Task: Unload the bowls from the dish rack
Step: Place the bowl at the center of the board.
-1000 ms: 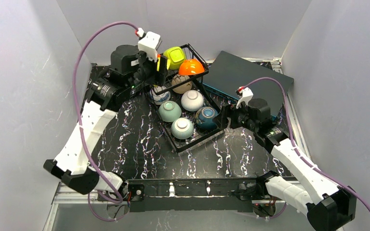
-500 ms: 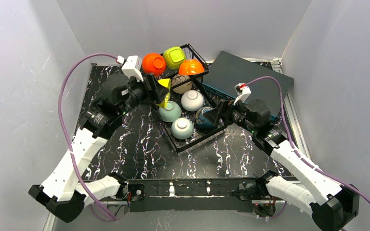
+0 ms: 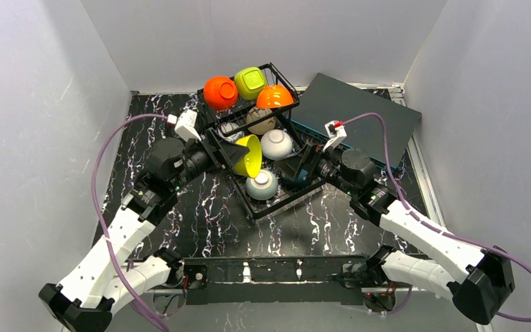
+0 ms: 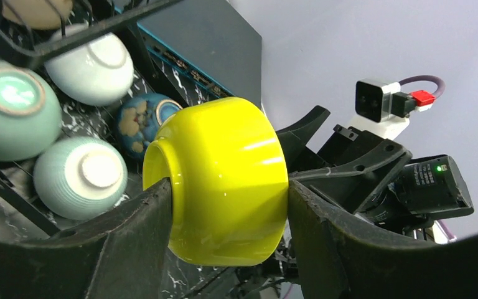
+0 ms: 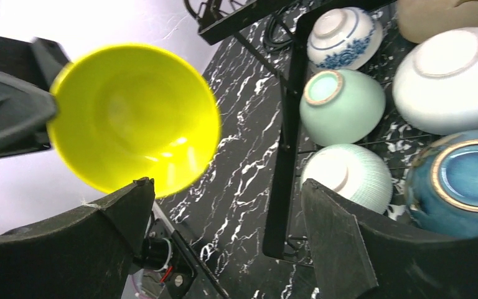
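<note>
My left gripper (image 3: 243,153) is shut on a yellow bowl (image 3: 251,155), gripped by rim and base and held on its side above the black wire dish rack (image 3: 287,198). The wrist view shows the bowl (image 4: 224,180) between both fingers. My right gripper (image 3: 303,166) is open and empty at the rack's right side, facing the yellow bowl (image 5: 134,115). The upper tier holds two orange bowls (image 3: 219,92) and a lime green one (image 3: 250,82). Below sit beige (image 3: 261,121), white (image 3: 276,144), pale green (image 3: 262,184), dark teal (image 5: 467,180) and blue-and-white (image 5: 340,29) bowls.
A flat dark grey-teal box (image 3: 359,114) lies at the back right, touching the rack's corner. Grey walls close in the black marbled table (image 3: 200,221) on three sides. The two grippers are close together over the rack.
My left gripper came down and toward the near side from the upper tier with the yellow bowl, uncovering an orange bowl. My right gripper moved left over the rack's right side.
</note>
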`<state>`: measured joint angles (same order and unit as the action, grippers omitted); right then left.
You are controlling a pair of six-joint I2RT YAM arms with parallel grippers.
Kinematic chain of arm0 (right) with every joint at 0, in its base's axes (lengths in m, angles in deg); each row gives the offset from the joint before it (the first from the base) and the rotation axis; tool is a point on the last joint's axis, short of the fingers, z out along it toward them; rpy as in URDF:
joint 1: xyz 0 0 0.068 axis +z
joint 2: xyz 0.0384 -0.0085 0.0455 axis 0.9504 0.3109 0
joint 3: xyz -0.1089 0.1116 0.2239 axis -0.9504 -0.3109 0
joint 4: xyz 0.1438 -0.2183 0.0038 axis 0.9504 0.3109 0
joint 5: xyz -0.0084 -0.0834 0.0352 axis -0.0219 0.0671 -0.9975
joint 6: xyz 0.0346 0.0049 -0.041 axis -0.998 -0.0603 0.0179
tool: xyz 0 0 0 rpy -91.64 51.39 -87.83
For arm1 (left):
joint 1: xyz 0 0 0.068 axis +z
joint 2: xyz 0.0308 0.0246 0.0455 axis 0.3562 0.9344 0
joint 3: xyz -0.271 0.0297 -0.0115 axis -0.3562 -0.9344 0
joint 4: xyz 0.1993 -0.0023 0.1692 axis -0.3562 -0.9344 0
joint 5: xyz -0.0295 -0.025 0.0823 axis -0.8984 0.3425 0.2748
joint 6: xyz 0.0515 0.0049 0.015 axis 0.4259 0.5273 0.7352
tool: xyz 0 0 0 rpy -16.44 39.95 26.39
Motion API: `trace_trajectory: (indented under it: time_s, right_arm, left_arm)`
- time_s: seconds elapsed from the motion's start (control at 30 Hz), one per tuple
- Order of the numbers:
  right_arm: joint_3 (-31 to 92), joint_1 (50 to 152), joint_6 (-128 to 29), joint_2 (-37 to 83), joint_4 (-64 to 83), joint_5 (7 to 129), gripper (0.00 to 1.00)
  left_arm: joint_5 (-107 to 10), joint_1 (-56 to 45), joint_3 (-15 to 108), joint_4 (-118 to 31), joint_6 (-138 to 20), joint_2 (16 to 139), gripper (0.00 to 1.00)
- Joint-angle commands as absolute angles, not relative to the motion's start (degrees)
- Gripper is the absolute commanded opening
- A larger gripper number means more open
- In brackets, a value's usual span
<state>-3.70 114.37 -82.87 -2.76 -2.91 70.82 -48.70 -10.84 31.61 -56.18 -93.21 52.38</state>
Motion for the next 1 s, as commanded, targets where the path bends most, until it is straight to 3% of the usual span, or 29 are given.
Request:
trace_trajectory:
  time_s: [0.0, 0.3, 0.57, 0.73, 0.97]
  right_arm:
    - [-4.0, 117.7, -85.3, -1.1, -10.7, 73.7, 0.94]
    - [-5.1, 120.6, -87.0, 2.6, -13.2, 77.3, 0.81]
    - [-5.6, 121.5, -88.3, 6.3, -17.0, 76.3, 0.6]
    - [-6.4, 121.9, -88.6, 7.2, -18.7, 76.0, 0.42]
    - [-6.9, 122.0, -87.0, 6.6, -17.2, 76.1, 0.06]
  left_arm:
    - [-52.3, -10.9, 25.5, -45.2, -102.4, 49.2, 0.12]
    - [-54.3, -11.3, 19.3, -41.2, -106.8, 46.6, 0.12]
    - [-56.9, -11.4, 14.5, -33.9, -111.6, 46.3, 0.13]
    - [-57.1, -11.4, 13.0, -31.9, -112.2, 45.7, 0.13]
    - [-56.4, -11.4, 10.6, -31.9, -111.0, 44.2, 0.15]
